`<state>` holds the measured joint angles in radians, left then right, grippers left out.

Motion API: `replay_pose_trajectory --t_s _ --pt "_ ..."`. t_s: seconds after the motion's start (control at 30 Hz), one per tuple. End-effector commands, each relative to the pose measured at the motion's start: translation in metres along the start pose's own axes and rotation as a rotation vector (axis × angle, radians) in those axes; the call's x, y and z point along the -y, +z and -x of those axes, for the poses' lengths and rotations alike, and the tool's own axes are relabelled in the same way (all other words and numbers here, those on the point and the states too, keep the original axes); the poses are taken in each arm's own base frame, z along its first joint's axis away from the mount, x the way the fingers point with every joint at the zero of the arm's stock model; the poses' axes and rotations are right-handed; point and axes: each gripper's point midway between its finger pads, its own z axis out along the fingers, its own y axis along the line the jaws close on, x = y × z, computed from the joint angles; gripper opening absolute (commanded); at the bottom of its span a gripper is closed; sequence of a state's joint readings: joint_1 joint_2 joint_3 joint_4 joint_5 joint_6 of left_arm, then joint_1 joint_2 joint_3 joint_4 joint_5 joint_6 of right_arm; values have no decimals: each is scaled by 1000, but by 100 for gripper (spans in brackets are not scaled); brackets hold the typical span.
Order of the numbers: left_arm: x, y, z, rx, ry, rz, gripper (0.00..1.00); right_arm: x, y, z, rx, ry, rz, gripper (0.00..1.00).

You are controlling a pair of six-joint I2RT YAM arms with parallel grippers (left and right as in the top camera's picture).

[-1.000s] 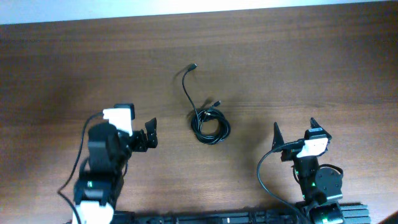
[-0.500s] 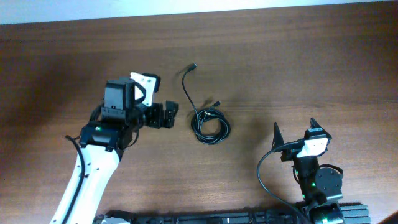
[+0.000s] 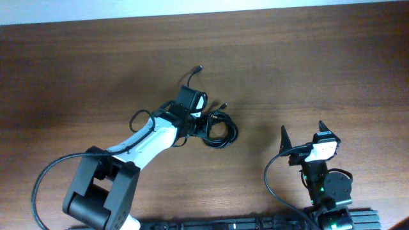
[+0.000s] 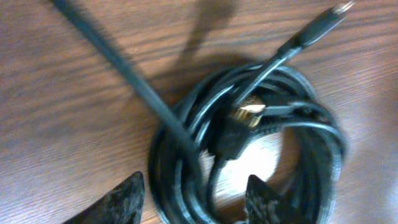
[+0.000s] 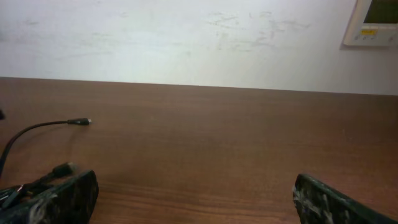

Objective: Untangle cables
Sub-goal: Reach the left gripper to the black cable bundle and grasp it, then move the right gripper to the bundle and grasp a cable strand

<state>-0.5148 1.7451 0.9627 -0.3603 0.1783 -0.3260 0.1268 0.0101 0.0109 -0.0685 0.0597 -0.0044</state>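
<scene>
Evidently the left gripper is no longer parked at the near left edge: within the last second its arm is swung out across the table and is now set directly over the cables. These are found coiled in loose rings near the table's middle, with one free tail trailing toward the far side. In the left wrist view the fingers are seen spread apart with nothing clamped, straddling the coil's left rim; a gold-contact plug is tucked inside the rings. A first grasp is judged imminent; no strand is separated yet. The right gripper is unchanged, jaws apart, held at the near right, well apart from the coil. The surface is a dark wood-grain table; a pale wall with a beige panel is seen behind.
</scene>
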Motion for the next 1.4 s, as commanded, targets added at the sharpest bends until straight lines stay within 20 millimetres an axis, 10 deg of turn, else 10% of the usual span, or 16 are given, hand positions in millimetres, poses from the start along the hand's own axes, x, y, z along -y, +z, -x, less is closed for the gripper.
replay_pose_trajectory --t_s 0.0,0.47,0.6,1.03,1.13,1.37 --pt "-9 1 3 37 -40 138 59 1 0 -3 -6 -7 -5 99" --pt "-8 15 -6 -2 -62 129 51 1 0 -3 -6 -7 -5 99" --pt "-7 15 -4 8 -61 124 0 1 0 -3 -6 -7 -5 98" --pt "22 -15 5 -31 -71 -197 0 -6 0 -4 -12 -6 35 99" --pt "32 -17 4 -38 -45 -250 0 -28 0 -10 -57 262 157 98" --pt "33 -10 4 -33 -87 -207 0 -50 2 -46 -491 360 211 98"
